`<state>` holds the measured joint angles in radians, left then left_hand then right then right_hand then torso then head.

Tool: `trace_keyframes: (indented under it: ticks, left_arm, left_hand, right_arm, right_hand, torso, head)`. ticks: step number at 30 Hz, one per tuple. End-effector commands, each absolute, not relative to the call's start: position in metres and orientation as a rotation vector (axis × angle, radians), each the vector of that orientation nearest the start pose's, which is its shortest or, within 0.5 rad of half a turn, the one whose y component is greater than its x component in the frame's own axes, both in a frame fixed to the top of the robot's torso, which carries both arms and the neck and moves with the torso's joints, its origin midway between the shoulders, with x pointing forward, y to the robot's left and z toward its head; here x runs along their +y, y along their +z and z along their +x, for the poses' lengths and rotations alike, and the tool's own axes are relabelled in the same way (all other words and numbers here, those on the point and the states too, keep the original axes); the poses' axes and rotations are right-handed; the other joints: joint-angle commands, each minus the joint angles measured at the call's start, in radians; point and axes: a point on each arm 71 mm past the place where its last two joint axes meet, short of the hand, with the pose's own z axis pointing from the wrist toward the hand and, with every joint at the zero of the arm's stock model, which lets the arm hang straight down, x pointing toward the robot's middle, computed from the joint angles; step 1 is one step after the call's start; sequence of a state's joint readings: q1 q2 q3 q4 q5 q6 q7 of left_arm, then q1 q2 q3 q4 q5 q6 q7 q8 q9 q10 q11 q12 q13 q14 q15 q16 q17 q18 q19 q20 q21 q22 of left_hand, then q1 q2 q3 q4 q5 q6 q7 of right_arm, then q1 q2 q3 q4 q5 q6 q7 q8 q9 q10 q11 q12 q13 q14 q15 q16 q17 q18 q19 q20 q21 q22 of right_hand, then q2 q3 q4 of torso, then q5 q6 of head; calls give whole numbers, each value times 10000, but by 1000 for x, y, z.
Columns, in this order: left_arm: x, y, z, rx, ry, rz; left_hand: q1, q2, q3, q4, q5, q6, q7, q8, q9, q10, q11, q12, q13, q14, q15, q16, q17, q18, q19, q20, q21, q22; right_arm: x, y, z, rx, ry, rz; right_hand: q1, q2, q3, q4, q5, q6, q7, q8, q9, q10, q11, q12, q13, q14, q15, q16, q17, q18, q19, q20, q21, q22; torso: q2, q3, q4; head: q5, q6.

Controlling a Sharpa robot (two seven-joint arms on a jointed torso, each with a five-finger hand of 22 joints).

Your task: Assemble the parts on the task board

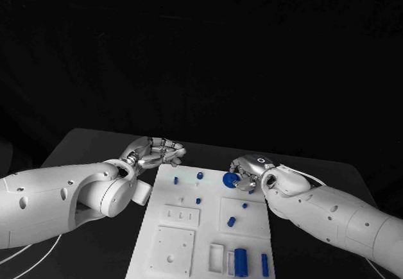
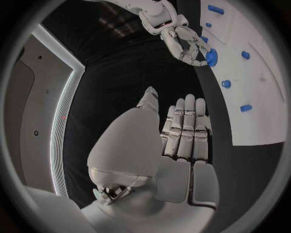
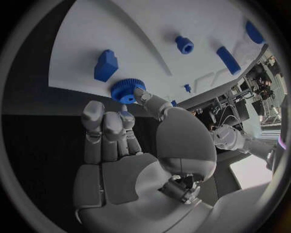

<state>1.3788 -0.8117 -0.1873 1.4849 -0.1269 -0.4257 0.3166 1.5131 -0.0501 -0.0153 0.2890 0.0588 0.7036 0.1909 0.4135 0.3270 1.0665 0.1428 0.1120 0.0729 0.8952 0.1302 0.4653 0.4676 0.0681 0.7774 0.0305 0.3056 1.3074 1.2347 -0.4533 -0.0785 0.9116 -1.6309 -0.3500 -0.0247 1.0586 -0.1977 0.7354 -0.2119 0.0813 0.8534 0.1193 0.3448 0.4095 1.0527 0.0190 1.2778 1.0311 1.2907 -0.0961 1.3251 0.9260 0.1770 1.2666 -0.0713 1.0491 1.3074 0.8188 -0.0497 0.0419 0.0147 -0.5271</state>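
Observation:
The white task board (image 1: 160, 265) lies lengthwise in the middle of the table. My right hand (image 1: 251, 174) is at its far right corner and opens its thumb and fingertips around a blue gear (image 1: 229, 179), right at the board's edge. The same gear (image 3: 126, 91) sits against my thumb in the right wrist view, and in the left wrist view the gear (image 2: 211, 57) is at the right hand's (image 2: 185, 41) fingertips. My left hand (image 1: 154, 151) hovers just off the board's far left corner, holding nothing, and its fingers (image 2: 185, 127) lie straight side by side.
Several small blue parts stand on the board: pegs (image 1: 199, 175) near the far end, a block (image 1: 232, 222) mid-board, and a larger cylinder (image 1: 240, 261) with a bar (image 1: 264, 265) beside white trays at the near end. Black table (image 1: 99, 148) surrounds the board.

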Motion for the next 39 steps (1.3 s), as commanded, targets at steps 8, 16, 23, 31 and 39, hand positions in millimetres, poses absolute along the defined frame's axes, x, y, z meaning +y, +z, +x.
trace_keyframes:
  ticks: [8, 16, 23, 31, 39]
  left_arm:
    - [213, -146, 511, 14571, -13386, -8971]
    - [214, -146, 511, 14537, -13311, -9006]
    - [214, -146, 511, 14552, -13318, -9009]
    - [213, -146, 511, 14563, -13363, -8987]
    - [212, -146, 511, 14577, -13386, -8974]
  left_hand:
    - [2, -98, -24, 20, -6, -29, 60, -57, -17, -59, -9, -66, -9, -14, 7, -41, 14, 89, -50, -2, -47, 79]
    - [11, -90, -16, 17, -4, -28, 59, -57, -18, -56, -8, -69, -8, -10, 6, -43, 19, 91, -49, -4, -47, 80]
    - [10, -93, -17, 18, -5, -27, 60, -58, -18, -55, -6, -71, -8, -9, 6, -45, 21, 91, -48, -3, -48, 80]
    - [8, -99, -18, 18, -6, -27, 60, -59, -18, -55, -5, -73, -7, -9, 6, -47, 23, 91, -49, -3, -48, 80]
    - [4, -103, -19, 20, -7, -29, 61, -61, -19, -56, -5, -77, -7, -9, 7, -51, 26, 90, -49, -2, -49, 80]
  right_arm:
    - [-162, -182, 575, 13952, 3478, -3094]
    - [-153, -179, 571, 14193, 3649, -3197]
    - [-160, -184, 576, 14904, 3603, -2857]
    - [-168, -189, 581, 15296, 3615, -2621]
    - [-171, -197, 582, 15834, 3910, -2441]
  right_hand:
    - [127, -296, 211, 436, -164, 1201, -68, 58, 22, -10, -174, -129, -33, 42, -111, -146, 64, 848, 58, -58, -3, 133]
    - [156, -471, 301, 672, -271, 1249, -75, 56, 33, 43, -191, -142, -31, 76, -122, -179, 105, 848, 95, -68, 9, 133]
    - [69, -658, 150, 781, -235, 984, -3, -108, -31, 24, -128, -172, -26, 84, -68, -213, 140, 848, 86, -72, 10, 138]
    - [-112, -774, -589, 648, 271, 330, 215, -460, -167, -115, 79, -191, 26, 74, 126, -258, 230, 848, 18, -105, -6, 147]
    - [-281, -753, -1248, 483, 690, -137, 393, -672, -227, -257, 254, -182, 68, 51, 295, -290, 321, 848, -57, -128, -39, 148]
  torso:
    - [-4, -2, -2]
    - [-2, -4, -2]
    - [7, -1, 15]
    - [16, 14, -11]
    - [10, 23, -1]
  head:
    - [36, 19]
    - [47, 86]
    - [38, 85]
    - [59, 78]
    - [47, 61]
